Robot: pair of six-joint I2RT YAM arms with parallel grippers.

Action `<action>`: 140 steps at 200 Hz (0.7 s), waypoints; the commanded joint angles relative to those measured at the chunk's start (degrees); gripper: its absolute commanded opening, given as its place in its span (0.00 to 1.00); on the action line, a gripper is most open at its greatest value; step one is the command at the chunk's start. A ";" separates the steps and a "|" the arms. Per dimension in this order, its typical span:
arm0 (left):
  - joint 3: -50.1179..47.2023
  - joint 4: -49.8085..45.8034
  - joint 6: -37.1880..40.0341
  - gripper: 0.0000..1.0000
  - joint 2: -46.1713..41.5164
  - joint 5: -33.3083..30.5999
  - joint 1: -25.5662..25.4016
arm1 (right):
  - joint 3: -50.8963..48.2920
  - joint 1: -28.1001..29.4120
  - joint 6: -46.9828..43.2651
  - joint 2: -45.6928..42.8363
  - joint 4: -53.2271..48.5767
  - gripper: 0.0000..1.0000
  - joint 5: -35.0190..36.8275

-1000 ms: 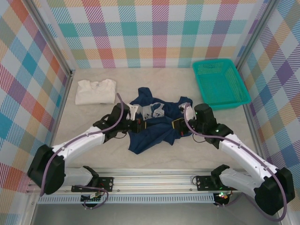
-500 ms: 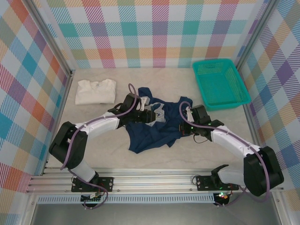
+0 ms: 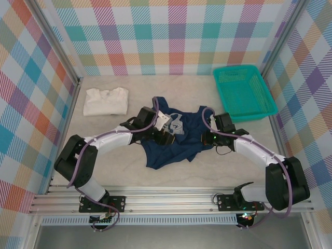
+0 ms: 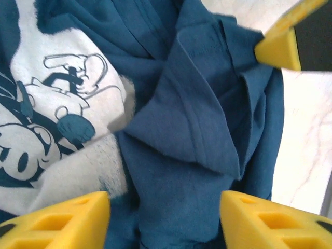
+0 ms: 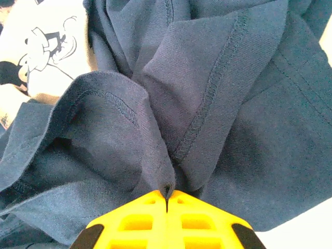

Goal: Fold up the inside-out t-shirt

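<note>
Surface (image 3: 111, 168): pale beige with a faint marbled pattern. Cream shirt (image 3: 106, 101), folded and lying flat at the far left, close to the left wall. Teal mesh basket (image 3: 236, 67) stands upright in the far right corner, well apart from the cream shirt. Walls (image 3: 171, 36): pastel plaid panels on three sides. Aluminium rail (image 3: 171, 199) runs along the near edge of the surface.

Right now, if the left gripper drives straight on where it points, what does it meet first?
Likely the inside-out t-shirt: a hemmed fold lies ahead of the open left gripper, though depth is unclear.
</note>
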 commanded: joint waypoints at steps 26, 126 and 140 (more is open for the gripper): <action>3.55 -5.78 16.64 0.70 2.15 -8.12 -6.25 | 2.32 -0.30 -0.22 1.01 0.65 0.00 -2.86; 14.00 -7.66 16.28 0.60 11.58 -8.72 -7.05 | 1.80 -0.34 -0.08 0.38 1.17 0.00 -4.18; 15.04 -8.37 15.99 0.55 12.51 -7.10 -6.31 | 1.70 -0.38 -0.14 0.43 1.27 0.00 -4.27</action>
